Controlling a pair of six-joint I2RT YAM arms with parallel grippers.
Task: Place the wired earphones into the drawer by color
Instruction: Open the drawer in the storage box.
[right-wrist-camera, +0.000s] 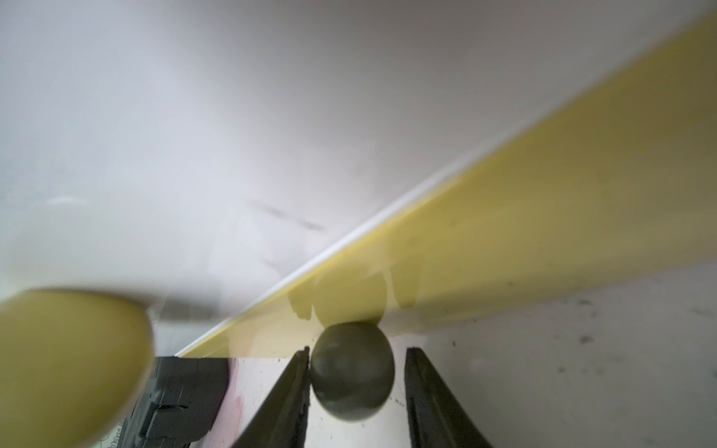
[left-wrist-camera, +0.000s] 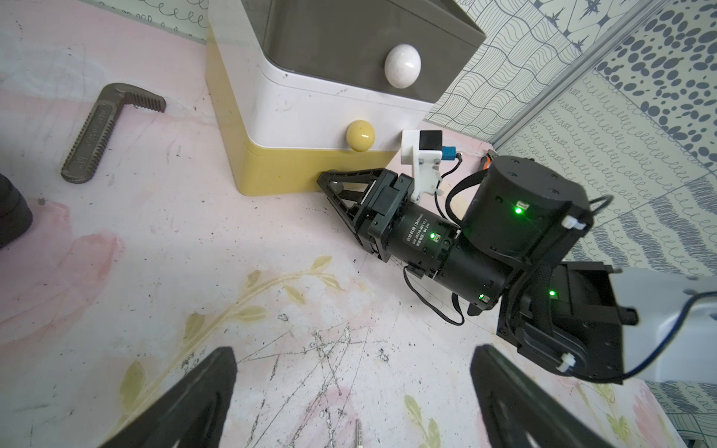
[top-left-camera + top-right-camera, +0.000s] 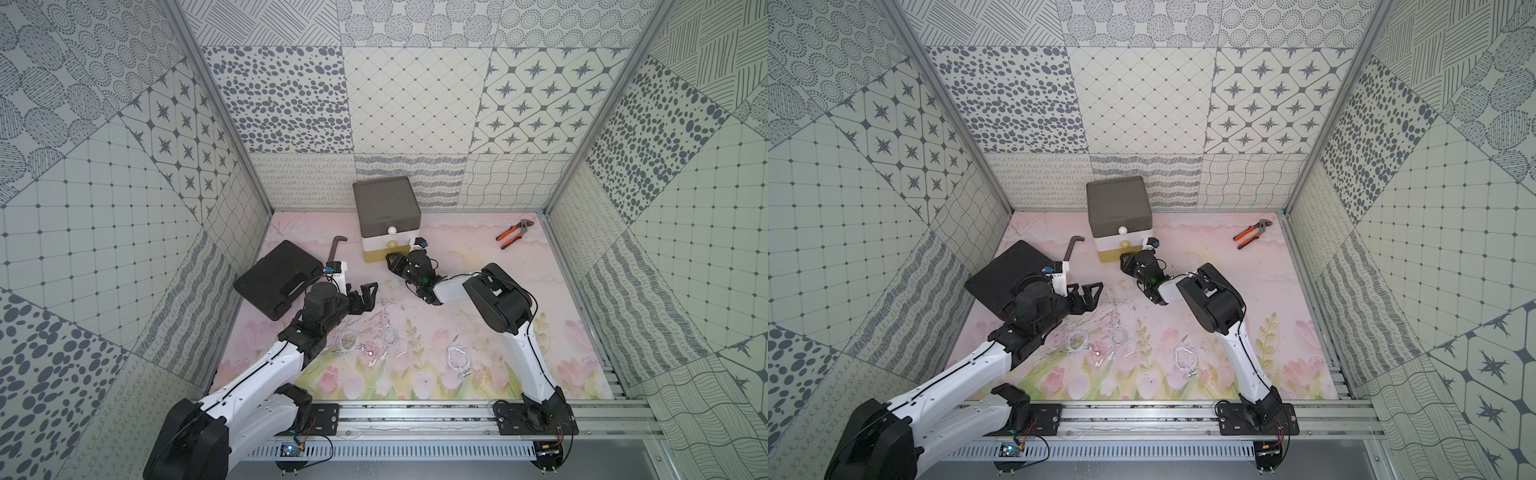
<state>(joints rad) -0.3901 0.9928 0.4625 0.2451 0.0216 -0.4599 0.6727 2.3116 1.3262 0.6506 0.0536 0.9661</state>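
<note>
Three white coils of wired earphones (image 3: 348, 338) (image 3: 389, 334) (image 3: 458, 358) lie on the flowered mat at the front, seen in both top views (image 3: 1185, 357). The drawer (image 3: 386, 203) stands at the back, grey over white over yellow. My right gripper (image 1: 359, 351) is low at the yellow bottom drawer (image 1: 543, 217), its jaws around the dark ball knob (image 1: 351, 368): one finger touches the knob and the other stands a little off it. All three tiers look pushed in. My left gripper (image 3: 368, 291) hovers wide open and empty beside the black case.
A flat black case (image 3: 276, 282) lies at the left. A grey toothed wrench part (image 3: 334, 249) lies between it and the drawer. Orange-handled pliers (image 3: 513, 232) sit at the back right. An earphone plug (image 2: 359, 430) shows below my left gripper.
</note>
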